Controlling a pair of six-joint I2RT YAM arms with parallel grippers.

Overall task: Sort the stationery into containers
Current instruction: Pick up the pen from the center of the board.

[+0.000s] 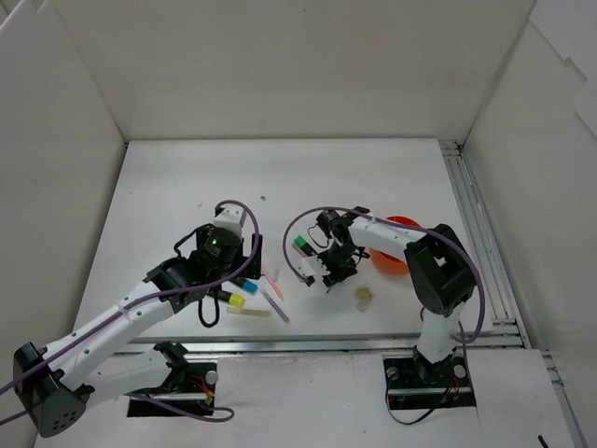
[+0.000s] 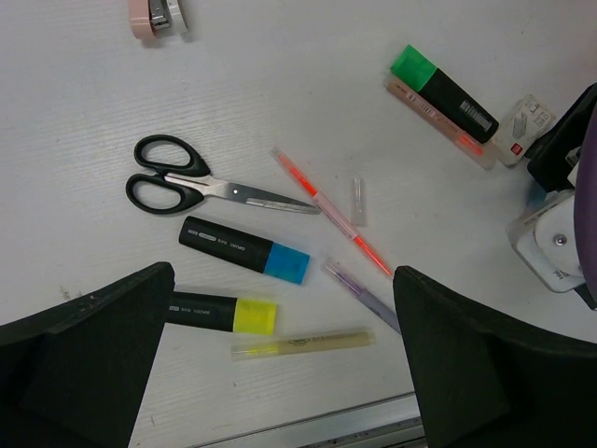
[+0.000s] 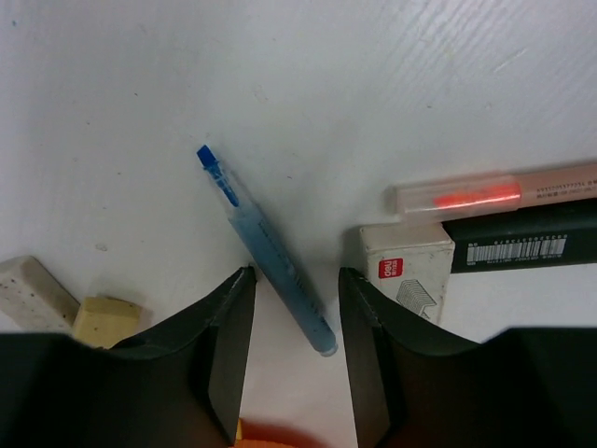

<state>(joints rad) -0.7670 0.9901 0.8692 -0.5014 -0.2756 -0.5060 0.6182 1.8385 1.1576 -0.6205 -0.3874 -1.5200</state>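
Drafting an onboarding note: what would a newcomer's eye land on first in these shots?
The right gripper hangs open astride a blue pen lying on the white surface. Under the wide-open left gripper lies a clutter: black scissors, a blue-capped highlighter and a yellow-capped highlighter. The orange pot sits off to the right, partly covered in the overhead view.

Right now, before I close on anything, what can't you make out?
Orange pot: top view, right arm covers most; compartments unseen.
Pink clip: left wrist view, cut off by top edge.
White eraser: right wrist view, cut by left edge.
Green highlighter: right wrist view, cap beyond right edge.
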